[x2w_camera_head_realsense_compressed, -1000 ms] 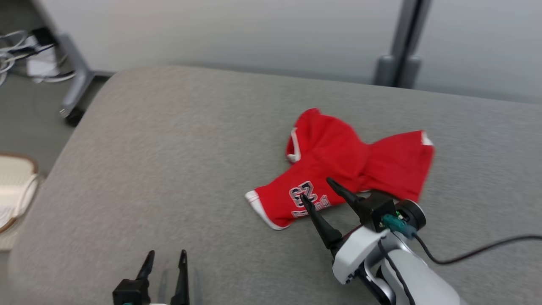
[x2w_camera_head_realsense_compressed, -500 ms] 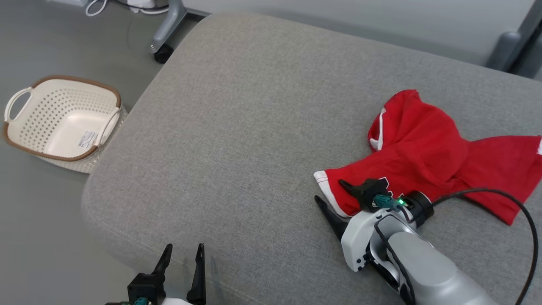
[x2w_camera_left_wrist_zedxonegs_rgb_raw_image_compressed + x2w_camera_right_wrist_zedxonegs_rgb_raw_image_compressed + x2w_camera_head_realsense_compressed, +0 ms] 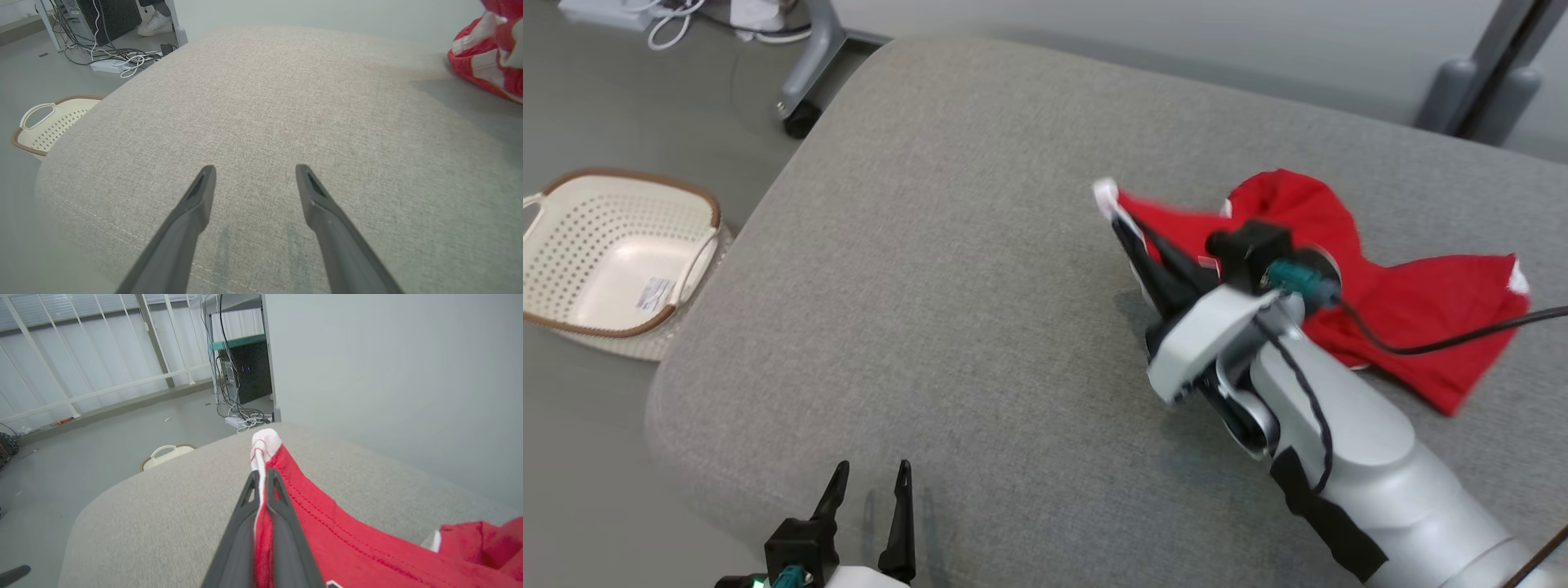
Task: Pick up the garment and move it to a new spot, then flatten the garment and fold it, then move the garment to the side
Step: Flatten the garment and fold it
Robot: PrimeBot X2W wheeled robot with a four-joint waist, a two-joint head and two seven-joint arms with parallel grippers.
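The garment is a pair of red shorts with white trim, crumpled on the right of the grey cushion. My right gripper is shut on its white-edged hem and holds that corner lifted off the cushion. In the right wrist view the red cloth is pinched between the two fingers, and the white hem sticks out past the tips. My left gripper stands open low at the cushion's near edge, holding nothing; in the left wrist view its fingers are spread, and the garment is at the top right.
A cream perforated basket with a brown rim sits on the floor left of the cushion. Cables and a power strip lie on the floor beyond it, by a wheeled stand leg. A grey post stands behind the cushion.
My right gripper has shut on the garment's white-trimmed hem and lifted that corner up off the cushion. The head camera has shifted. The left gripper stays open.
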